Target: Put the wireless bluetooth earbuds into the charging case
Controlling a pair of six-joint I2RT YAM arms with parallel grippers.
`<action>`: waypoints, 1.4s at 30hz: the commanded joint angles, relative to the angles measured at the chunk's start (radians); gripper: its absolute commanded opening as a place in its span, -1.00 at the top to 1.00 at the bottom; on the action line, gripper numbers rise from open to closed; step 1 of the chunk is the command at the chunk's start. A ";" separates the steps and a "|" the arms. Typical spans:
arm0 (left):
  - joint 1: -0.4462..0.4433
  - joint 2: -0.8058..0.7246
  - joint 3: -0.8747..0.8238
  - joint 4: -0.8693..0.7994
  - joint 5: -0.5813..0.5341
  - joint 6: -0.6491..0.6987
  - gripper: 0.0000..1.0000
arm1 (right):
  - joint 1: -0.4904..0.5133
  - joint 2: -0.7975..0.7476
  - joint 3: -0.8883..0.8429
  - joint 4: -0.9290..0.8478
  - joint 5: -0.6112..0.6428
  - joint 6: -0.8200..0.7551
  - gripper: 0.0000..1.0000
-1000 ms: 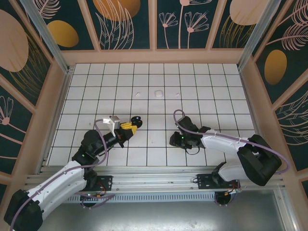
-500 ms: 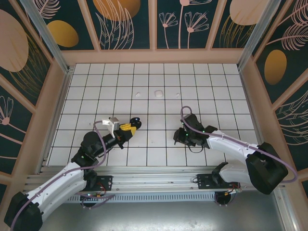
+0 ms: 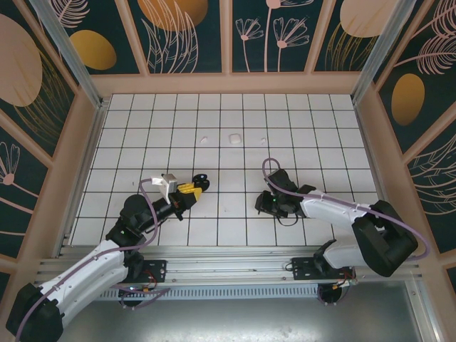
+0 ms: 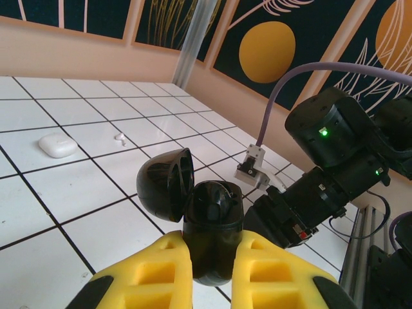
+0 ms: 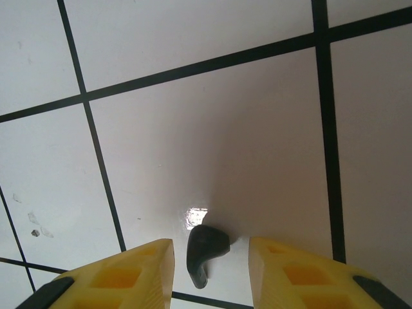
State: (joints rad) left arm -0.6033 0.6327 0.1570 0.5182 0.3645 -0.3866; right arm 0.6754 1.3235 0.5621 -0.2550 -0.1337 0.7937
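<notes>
On the white tiled worktop (image 3: pixel 328 128) we saw the left gripper (image 4: pixel 212 264) clenched on a black charging case (image 4: pixel 212 225), its lid swung open. We could not tell what its dark well held. The right gripper (image 5: pixel 209 264) stood released, jaws either side of a black earbud (image 5: pixel 205 248) lying flat, stem pointing back toward the gripper. The left wrist view added a closed white case (image 4: pixel 56 145) and a white earbud (image 4: pixel 120 137) near it.

White tiled table (image 3: pixel 320 128) with black grid lines; dark floral wall panels (image 3: pixel 192 50) behind; metal rail (image 3: pixel 228 260) along near edge
</notes>
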 commanded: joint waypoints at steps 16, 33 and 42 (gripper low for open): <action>-0.004 -0.042 0.000 -0.025 -0.006 0.013 1.00 | 0.009 0.061 -0.011 0.051 -0.039 0.006 0.31; -0.005 -0.064 -0.002 0.004 0.056 0.038 1.00 | 0.009 -0.015 0.059 -0.024 0.046 -0.004 0.56; -0.005 0.041 0.042 0.105 0.106 0.098 1.00 | 0.031 -0.179 0.153 -0.134 0.209 -0.033 0.60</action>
State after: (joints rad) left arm -0.6033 0.6334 0.1581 0.5514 0.4305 -0.3328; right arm 0.6888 1.1881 0.6544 -0.3222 -0.0231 0.7864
